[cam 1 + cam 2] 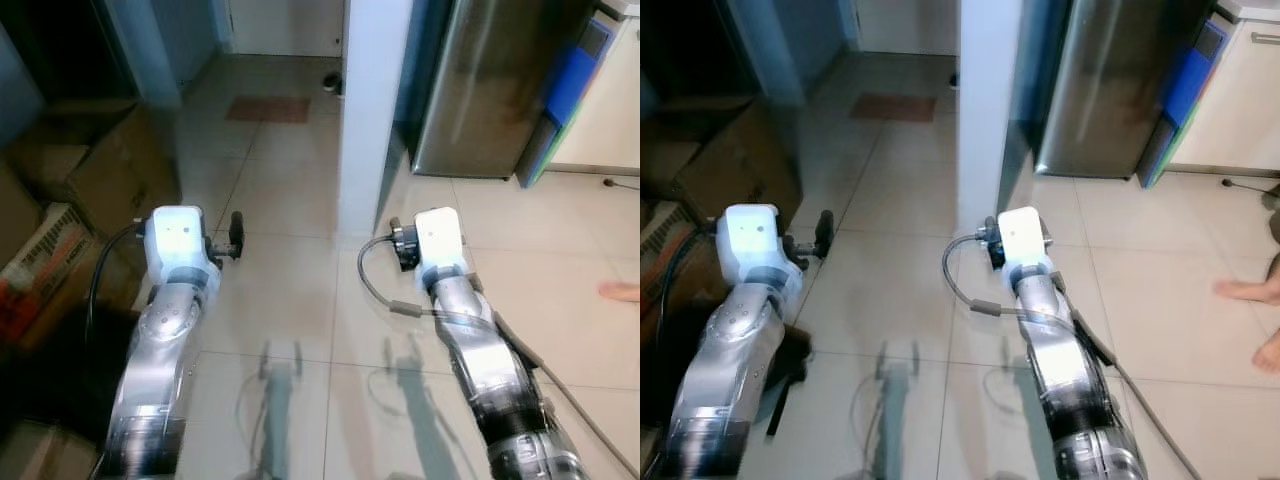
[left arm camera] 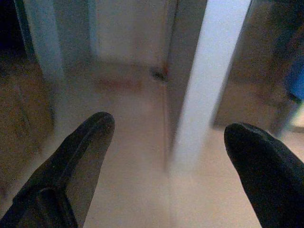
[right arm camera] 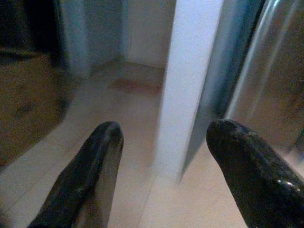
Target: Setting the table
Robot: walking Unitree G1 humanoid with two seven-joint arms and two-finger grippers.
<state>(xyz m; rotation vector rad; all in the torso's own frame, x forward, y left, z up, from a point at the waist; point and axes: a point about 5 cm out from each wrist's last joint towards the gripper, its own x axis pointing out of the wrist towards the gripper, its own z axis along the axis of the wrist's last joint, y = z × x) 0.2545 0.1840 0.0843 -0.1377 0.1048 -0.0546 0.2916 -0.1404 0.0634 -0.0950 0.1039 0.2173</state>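
Both silver arms reach forward over a beige tiled floor (image 1: 290, 300). My left arm (image 1: 165, 330) ends in a white wrist housing with one black finger (image 1: 236, 235) beside it. In the left wrist view my left gripper (image 2: 168, 126) is open, with nothing between its fingers. My right arm (image 1: 480, 350) carries a grey cable looped at the wrist. In the right wrist view my right gripper (image 3: 166, 128) is open too and holds nothing. Both grippers point toward a white pillar (image 1: 372, 110).
A stainless fridge (image 1: 490, 85) stands right of the pillar, with a blue and green panel (image 1: 560, 100) and a white cabinet (image 1: 615, 100) beyond. Cardboard boxes (image 1: 110, 170) crowd the left side. A person's foot (image 1: 620, 291) rests at the right edge. A reddish mat (image 1: 268, 108) lies far ahead.
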